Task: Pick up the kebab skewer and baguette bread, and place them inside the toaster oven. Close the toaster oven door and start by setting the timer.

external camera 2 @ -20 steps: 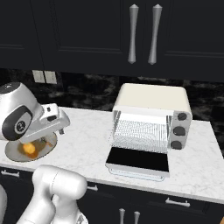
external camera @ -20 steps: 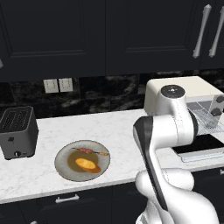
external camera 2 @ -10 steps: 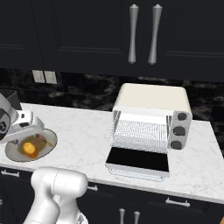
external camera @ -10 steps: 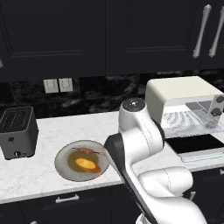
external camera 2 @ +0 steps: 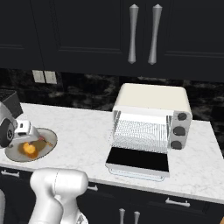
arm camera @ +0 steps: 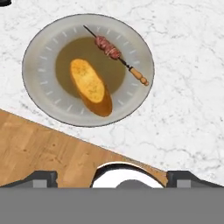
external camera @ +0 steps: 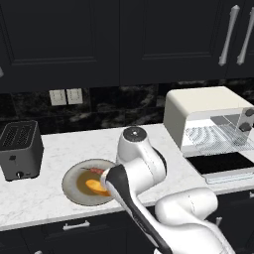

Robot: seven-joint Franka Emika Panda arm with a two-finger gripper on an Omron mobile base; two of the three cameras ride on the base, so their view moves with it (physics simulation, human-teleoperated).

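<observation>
With my fingers spread wide above the plate on the counter, I judge the first pick is next: descend onto the skewer beside the bread.

Arm: glossy white rounded shells, fat tubular links, bulbous elbows. Dark grey to black bands at the joints. One joint capped by a flat dark grey disc with a pale centre dot. A black strip runs along the underside of the forward link. Gripper: two small dark grey fingertips, blocky, flat-topped. Wrist block white with a dark face. No cables visible.
</observation>
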